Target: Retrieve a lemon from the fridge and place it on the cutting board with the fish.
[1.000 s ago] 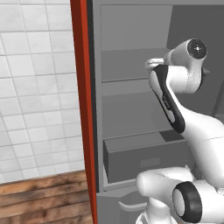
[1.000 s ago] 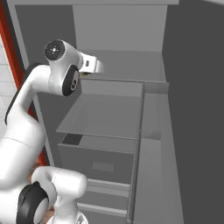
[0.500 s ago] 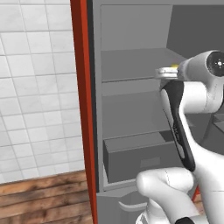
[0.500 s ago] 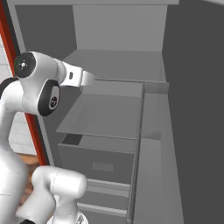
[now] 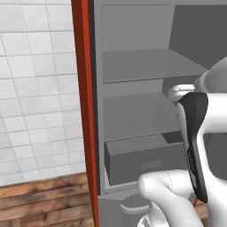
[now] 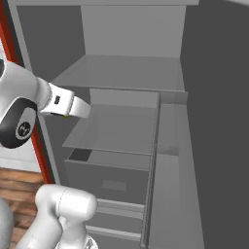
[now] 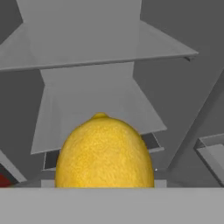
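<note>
I could not make out the two-finger gripper's tips, so I cannot tell whether its jaws were closed; but the small round yellow lemon [image 7: 105, 152] sat right up against the hand camera, in front of the open matte grey fridge [image 5: 146, 102] and its grey shelves, which suggested it was held. I judged it light, firm and rounded, its pebbled skin a little slippery (apt to roll out of a loose pinch), best taken across the middle. The grey drawer [image 6: 109, 177] lay below.
</note>
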Available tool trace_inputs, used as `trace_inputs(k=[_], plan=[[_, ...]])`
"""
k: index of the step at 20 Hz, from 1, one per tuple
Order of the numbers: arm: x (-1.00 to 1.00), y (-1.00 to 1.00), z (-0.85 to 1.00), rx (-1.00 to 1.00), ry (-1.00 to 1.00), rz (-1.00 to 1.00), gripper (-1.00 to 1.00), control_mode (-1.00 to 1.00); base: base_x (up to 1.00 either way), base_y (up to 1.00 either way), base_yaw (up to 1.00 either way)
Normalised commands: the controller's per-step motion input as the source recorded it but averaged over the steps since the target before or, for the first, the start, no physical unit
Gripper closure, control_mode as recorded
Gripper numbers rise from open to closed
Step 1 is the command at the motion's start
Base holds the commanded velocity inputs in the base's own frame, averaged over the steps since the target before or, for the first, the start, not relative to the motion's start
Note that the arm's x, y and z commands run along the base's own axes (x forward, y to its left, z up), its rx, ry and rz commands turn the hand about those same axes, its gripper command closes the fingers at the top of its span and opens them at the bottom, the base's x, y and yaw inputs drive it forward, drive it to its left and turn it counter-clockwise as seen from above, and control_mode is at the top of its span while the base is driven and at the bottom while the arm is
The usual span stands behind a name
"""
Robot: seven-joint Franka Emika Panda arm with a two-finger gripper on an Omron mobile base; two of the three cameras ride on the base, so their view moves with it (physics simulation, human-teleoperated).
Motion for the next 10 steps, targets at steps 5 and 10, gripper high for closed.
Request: trace_inputs(k=[5, 10], plan=[[-0.31, 0.02, -0.54, 0.00, 0.25, 0.00, 1.00, -1.00, 0.00, 0.00, 0.00], [0.00, 0.00, -0.10, 0.00, 0.02, 0.00, 1.00, -1.00, 0.00, 0.00, 0.00]])
